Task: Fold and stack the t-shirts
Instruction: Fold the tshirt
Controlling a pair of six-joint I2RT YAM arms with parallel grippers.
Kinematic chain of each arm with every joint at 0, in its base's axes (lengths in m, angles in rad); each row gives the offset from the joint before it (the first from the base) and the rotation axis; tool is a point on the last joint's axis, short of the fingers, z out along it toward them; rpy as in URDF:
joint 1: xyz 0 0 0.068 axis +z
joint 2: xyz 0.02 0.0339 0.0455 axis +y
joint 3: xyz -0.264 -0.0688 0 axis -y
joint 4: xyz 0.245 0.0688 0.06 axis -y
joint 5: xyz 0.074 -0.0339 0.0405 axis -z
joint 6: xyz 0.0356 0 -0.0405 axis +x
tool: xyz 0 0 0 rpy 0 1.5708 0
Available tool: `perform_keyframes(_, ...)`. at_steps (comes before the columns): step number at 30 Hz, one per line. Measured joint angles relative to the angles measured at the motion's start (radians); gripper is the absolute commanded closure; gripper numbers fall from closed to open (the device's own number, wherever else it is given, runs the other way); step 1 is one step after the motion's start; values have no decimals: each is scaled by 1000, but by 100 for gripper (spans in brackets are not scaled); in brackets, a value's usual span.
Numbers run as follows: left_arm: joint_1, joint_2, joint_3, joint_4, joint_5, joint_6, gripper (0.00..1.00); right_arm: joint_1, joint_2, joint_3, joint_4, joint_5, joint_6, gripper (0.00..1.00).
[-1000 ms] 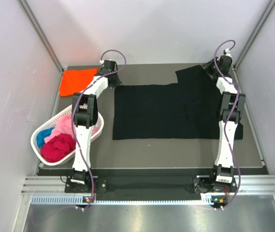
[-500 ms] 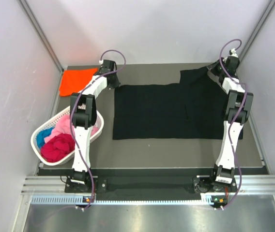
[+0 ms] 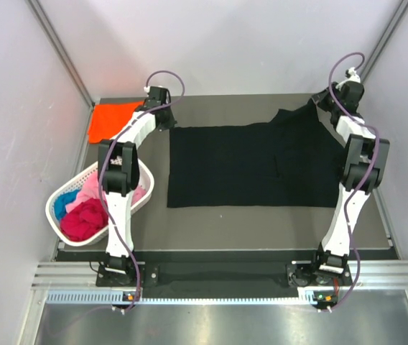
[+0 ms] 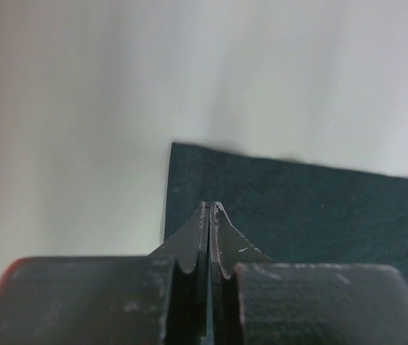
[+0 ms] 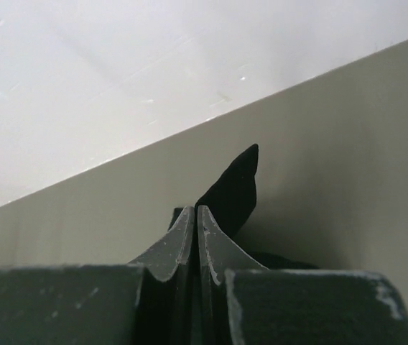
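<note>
The left gripper [image 4: 210, 208] was clamped tight, its dark fingers [image 4: 189, 244] meeting in a thin seam right over the far left corner of the black t-shirt [image 3: 247, 165]. No cloth was held between the tips, and that corner still lay flat on the table. The right gripper [image 5: 195, 210] was likewise clenched. Here a pointed peak of black cloth stuck up past the tips, so it was grasping the shirt's far right corner, lifted off the table [image 3: 225, 223]. The gripper bodies blocked the lower part of both wrist views.

The rest of the shirt lay flat and matte across the middle of the grey table, a broad dark rectangle. An orange t-shirt [image 3: 110, 121] lay flat at the far left corner, apart from the black one. At the near left, a white lattice basket [image 3: 54, 208] held a crumpled magenta t-shirt [image 3: 85, 219], a pink t-shirt [image 3: 95, 187] and a blue t-shirt [image 3: 66, 203], partly hidden behind the left arm [image 3: 118, 187].
</note>
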Motion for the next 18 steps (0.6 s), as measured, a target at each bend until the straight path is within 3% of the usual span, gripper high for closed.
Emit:
perform_keyframes(3, 0, -13, -21, -1, -5, 5, 100, -6, -63, -84, 23, 1, -3, 100)
perform_keyframes(4, -1, -13, -20, -6, -12, 9, 89, -9, -77, -103, 33, 1, -3, 100)
perform_keyframes(7, -2, 13, 32, -49, -57, 22, 70, -16, -87, -127, 61, -3, 1, 100)
perform_keyframes(10, -2, 47, 87, -47, -89, 24, 61, -18, -87, -151, 82, -6, 13, 100)
perform_keyframes(18, -2, 127, 96, -28, -117, 43, 60, -18, -87, -161, 109, -19, 27, 100)
